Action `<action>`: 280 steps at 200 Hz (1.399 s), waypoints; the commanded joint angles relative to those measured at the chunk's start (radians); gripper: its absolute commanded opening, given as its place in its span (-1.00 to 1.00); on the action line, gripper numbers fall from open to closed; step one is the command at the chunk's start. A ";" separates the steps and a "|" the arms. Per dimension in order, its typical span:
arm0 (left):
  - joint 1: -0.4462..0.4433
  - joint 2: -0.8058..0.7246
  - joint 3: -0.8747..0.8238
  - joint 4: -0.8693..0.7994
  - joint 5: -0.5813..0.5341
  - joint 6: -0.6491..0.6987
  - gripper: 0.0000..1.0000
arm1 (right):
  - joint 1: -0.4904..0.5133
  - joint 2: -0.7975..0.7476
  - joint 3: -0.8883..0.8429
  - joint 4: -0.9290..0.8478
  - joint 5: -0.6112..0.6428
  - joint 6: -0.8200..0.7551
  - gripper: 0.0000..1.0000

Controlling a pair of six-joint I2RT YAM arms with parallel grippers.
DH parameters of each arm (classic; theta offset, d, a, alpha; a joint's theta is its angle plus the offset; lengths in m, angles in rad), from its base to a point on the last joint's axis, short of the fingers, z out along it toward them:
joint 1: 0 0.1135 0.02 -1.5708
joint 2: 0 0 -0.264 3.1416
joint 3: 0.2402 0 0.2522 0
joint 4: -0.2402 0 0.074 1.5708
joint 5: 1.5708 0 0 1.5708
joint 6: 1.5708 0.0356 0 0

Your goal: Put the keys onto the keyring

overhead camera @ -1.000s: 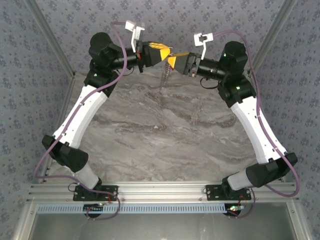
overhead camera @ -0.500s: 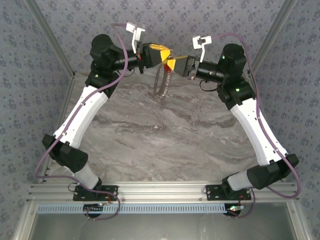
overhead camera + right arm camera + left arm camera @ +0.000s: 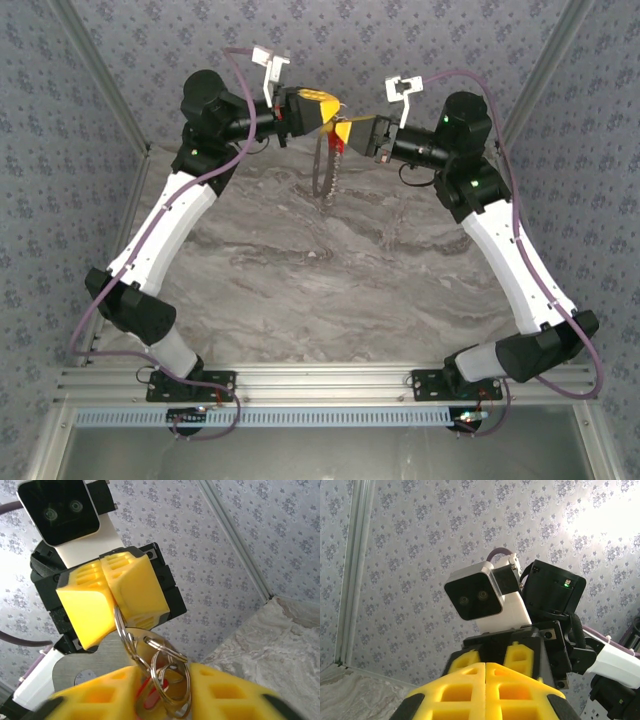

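Right wrist: pinches keyring (image 3: pixel 119 627) in pressed-together left claw (image 3: pixel 113 607), presumably steadying it for threading; has keys (image 3: pixel 145 690) just below keyring between fingers of right claw (image 3: pixel 165 702), grip unclear

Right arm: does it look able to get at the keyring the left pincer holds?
Likely yes. The keyring hangs free below the shut left pincer, and the right pincer brackets its loops; nothing blocks it.

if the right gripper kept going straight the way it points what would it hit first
Most likely the left gripper, facing it head-on and shut on the key ring that hangs between them; the exact gap is unclear.
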 commanded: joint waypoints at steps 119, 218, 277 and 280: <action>0.010 -0.055 -0.009 0.091 -0.010 -0.017 -1.00 | 0.011 -0.008 -0.009 0.012 0.014 -0.007 -0.08; 0.014 -0.058 -0.012 0.094 -0.008 -0.018 -1.00 | 0.018 0.014 0.018 -0.004 0.031 -0.007 -0.78; 0.032 -0.082 -0.049 0.070 -0.042 0.017 -1.00 | 0.013 -0.011 0.054 -0.141 0.058 -0.113 -1.00; 0.031 -0.083 -0.051 0.070 -0.043 0.017 -1.00 | 0.013 -0.012 0.055 -0.147 0.059 -0.116 -1.00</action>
